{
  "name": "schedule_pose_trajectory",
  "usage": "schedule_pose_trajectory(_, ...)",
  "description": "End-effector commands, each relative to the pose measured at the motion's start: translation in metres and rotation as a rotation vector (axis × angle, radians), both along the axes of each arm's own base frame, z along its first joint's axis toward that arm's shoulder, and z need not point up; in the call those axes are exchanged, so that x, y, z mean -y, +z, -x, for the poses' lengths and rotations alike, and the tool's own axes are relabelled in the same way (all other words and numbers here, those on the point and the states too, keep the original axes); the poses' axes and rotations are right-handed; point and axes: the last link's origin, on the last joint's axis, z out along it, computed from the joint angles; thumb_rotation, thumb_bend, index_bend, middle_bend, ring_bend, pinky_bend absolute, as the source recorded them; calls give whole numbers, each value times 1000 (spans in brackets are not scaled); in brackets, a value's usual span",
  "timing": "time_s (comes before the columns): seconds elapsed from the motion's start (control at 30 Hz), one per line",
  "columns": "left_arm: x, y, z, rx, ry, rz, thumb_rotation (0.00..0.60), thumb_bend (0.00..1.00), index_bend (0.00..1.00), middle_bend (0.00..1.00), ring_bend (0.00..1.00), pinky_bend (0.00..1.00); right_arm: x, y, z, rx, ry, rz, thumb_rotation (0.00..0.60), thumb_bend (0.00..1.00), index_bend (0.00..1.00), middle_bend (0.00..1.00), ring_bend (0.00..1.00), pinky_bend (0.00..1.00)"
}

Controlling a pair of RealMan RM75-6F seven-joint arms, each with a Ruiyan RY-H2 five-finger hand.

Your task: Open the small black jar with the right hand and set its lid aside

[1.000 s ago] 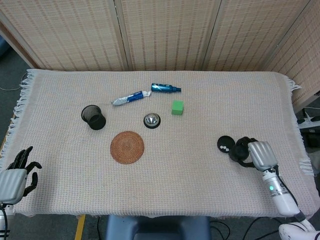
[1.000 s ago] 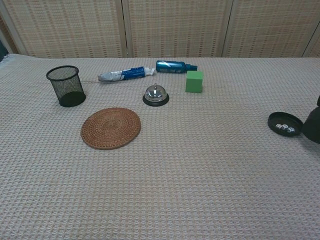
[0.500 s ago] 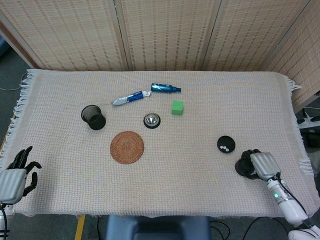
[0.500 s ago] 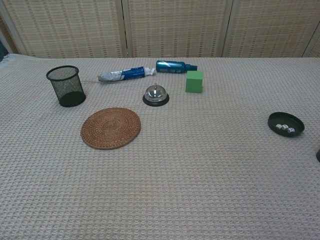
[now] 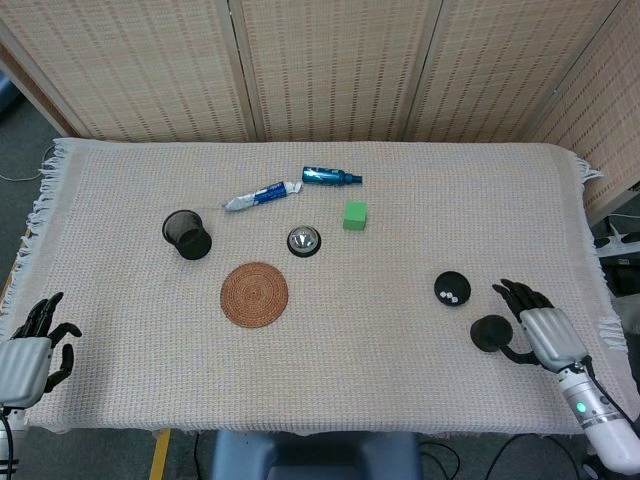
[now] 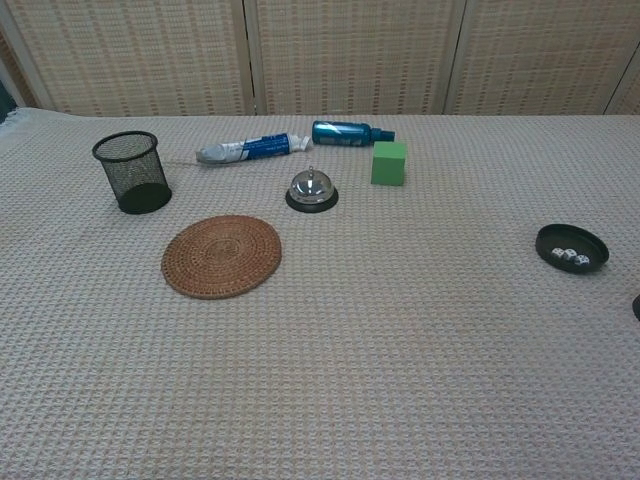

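The small black jar [image 5: 452, 289] stands lidless on the cloth at the right, with small white dice inside; the chest view shows the jar [image 6: 571, 248] too. Its black lid [image 5: 490, 332] stands on the cloth, nearer the front edge than the jar. Only a sliver of the lid [image 6: 637, 307] shows at the chest view's right edge. My right hand [image 5: 535, 325] sits just right of the lid, fingers spread and holding nothing. At the front left corner my left hand [image 5: 35, 345] hovers with its fingers apart and empty. The chest view shows neither hand.
A round woven coaster [image 5: 254, 294] lies mid-table, with a silver call bell [image 5: 304, 240] and a green cube [image 5: 354, 215] behind it. A black mesh cup [image 5: 187, 234] stands at the left. A toothpaste tube [image 5: 261, 196] and a blue bottle [image 5: 331, 177] lie further back.
My right hand carried the lid from beside the jar toward the front edge, set it on the cloth, then let go, spread its fingers and drew slightly right. The left hand stayed put.
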Motion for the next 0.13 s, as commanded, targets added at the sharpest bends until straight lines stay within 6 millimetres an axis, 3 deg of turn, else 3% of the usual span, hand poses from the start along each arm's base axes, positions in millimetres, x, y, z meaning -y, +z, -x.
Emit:
schedule_pose_trajectory(0.03,0,0,0,-1,-1,-2,600,626,435,0,1,334,-14,13,4,-56,29,195,600,195,0,0,0,132)
schedule_pose_trajectory(0.13,1,0,-1,-3,-1,-4,600,626,436,0,1,333,-18,15,11,-122,-2,289,600,195,0,0,0,109)
